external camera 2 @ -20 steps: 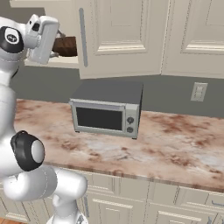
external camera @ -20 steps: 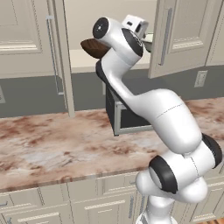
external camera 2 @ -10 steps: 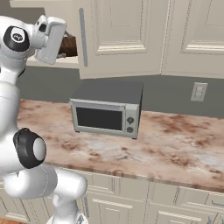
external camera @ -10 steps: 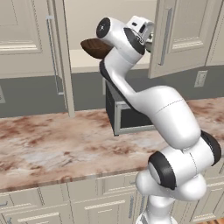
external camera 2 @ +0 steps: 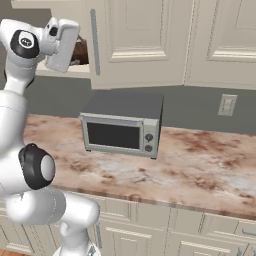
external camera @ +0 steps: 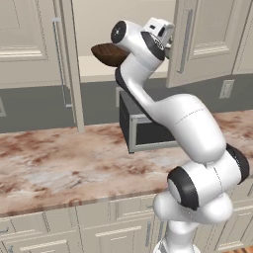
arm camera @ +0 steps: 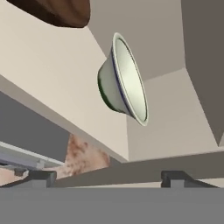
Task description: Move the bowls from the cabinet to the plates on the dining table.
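Cream-green bowl point(arm camera: 124, 82) and wooden bowl point(external camera: 109, 53) both sit on the cabinet point(external camera: 210, 37) shelf; the gripper point(arm camera: 105, 177), fingers spread wide and empty, has pushed closer to them than before.

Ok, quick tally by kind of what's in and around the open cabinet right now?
Bowls: 2, a brown bowl and a cream bowl on the cabinet shelf
Open cabinet doors: 2, left door, right door
Microwave: 1
Wall outlets: 2
Total: 7
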Robot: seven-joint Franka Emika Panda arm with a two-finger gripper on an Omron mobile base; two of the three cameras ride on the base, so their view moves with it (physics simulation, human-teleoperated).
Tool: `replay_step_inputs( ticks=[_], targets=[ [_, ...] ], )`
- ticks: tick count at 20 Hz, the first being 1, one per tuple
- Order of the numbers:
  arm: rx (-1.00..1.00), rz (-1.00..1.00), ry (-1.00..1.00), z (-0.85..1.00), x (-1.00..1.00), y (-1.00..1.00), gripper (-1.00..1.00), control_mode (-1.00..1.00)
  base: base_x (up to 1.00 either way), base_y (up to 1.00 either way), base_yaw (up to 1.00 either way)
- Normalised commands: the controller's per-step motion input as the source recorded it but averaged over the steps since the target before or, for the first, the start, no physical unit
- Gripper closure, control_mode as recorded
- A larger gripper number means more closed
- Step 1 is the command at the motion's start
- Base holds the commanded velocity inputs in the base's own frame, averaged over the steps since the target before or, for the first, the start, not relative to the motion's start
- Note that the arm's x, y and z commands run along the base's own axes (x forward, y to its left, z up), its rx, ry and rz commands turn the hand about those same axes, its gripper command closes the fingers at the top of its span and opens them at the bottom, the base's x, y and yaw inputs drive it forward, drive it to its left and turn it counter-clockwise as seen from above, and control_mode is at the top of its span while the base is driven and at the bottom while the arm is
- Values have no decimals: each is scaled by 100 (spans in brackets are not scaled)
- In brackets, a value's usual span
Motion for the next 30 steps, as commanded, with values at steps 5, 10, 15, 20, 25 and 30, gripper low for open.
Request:
replay_step_inputs(
  ticks=[5,10,15,20,25,30],
  targets=[
    [0,0,0,0,21,0,-100,-100,0,0,0],
    [-6,1,0,10,-17,24,-100,-100,0,0,0],
    [-9,1,0,3,-2,19,-100,-100,0,0,0],
    [-13,0,3,-13,62,0,-100,-100,0,0,0],
    [-10,0,4,-1,48,0,-100,-100,0,0,0],
    [-2,-7,1,0,-15,-13,-100,-100,0,0,0]
  ],
)
